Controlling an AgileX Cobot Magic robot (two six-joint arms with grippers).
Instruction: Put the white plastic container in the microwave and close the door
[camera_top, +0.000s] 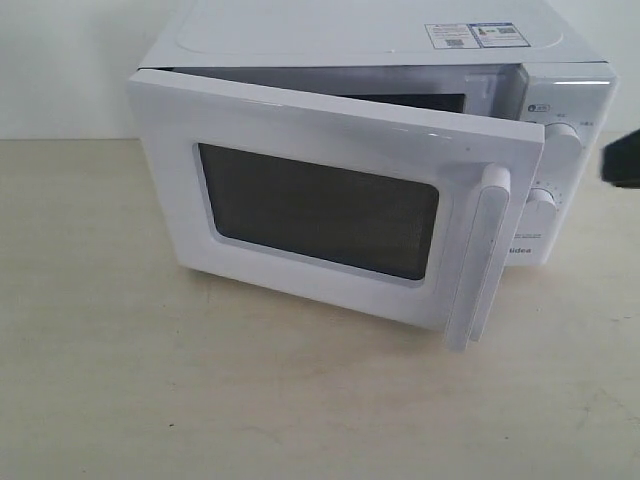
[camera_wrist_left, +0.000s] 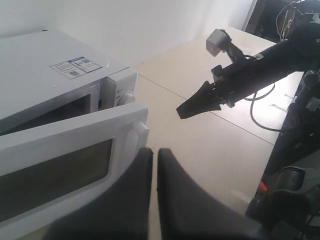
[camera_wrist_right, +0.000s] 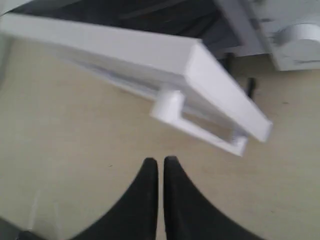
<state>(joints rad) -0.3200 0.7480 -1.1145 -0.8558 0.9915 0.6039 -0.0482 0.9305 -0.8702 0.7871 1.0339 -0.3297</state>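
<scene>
two black grippers are pinched closed, empty: the left gripper (camera_wrist_left: 155, 151) before the white dark-windowed door (camera_top: 320, 205), the right gripper (camera_wrist_right: 160, 160) near its tall white bar handle (camera_top: 482, 258). that door stands ajar on the white countertop microwave (camera_top: 350, 30).

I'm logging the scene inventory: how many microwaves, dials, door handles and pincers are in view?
Microwave: 1
Dials: 2
Door handle: 1
Pincers: 2 (left pincer, right pincer)
Total: 6

Left gripper (camera_wrist_left: 155, 151) and right gripper (camera_wrist_right: 160, 161) both closed
</scene>
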